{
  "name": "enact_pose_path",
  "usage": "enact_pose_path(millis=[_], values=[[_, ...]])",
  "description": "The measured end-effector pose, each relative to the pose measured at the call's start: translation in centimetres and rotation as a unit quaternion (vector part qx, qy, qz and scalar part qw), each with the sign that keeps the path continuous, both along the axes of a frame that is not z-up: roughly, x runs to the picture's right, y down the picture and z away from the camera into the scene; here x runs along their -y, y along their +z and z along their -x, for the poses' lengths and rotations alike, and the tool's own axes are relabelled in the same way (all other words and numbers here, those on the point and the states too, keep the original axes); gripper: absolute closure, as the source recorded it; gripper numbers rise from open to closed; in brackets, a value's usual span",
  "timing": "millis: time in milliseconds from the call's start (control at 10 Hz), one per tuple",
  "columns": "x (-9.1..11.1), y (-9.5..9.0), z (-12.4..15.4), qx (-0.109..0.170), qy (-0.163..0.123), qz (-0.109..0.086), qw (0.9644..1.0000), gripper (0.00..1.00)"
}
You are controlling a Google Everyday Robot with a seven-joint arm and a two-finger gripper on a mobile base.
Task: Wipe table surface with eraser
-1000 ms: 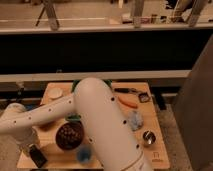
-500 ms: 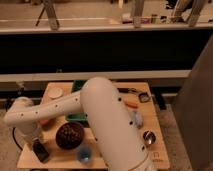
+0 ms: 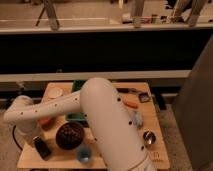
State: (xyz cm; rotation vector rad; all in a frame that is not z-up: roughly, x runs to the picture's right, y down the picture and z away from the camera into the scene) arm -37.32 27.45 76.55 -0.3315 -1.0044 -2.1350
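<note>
Camera view: arm bent left over table surface [image 3: 115, 159], gripper [image 3: 36, 138] above eraser [image 3: 42, 148]; finger state unclear.

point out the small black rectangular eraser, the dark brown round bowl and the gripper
small black rectangular eraser [image 3: 42, 148], camera view, middle of its top face
dark brown round bowl [image 3: 69, 135], camera view, centre of its inside
gripper [image 3: 36, 139], camera view, at its tip just above the eraser

Single camera view, mounted high behind the arm, looking forward and steeply down over the white arm [image 3: 100, 120] onto the tabletop [image 3: 150, 120], railing beyond. Arm's upper link sits close, blocking the tabletop's middle. Pincer [image 3: 40, 145] at lower left, far from lens, over the eraser [image 3: 42, 148].
</note>
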Motion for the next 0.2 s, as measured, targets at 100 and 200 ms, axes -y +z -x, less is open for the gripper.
enact_pose_path(millis=[100,200], values=[[-0.06,-0.13,0.06,0.005,-0.002,0.003,1.0,0.2],[-0.12,-0.35,0.16,0.016,0.003,0.006,0.9998,0.2]])
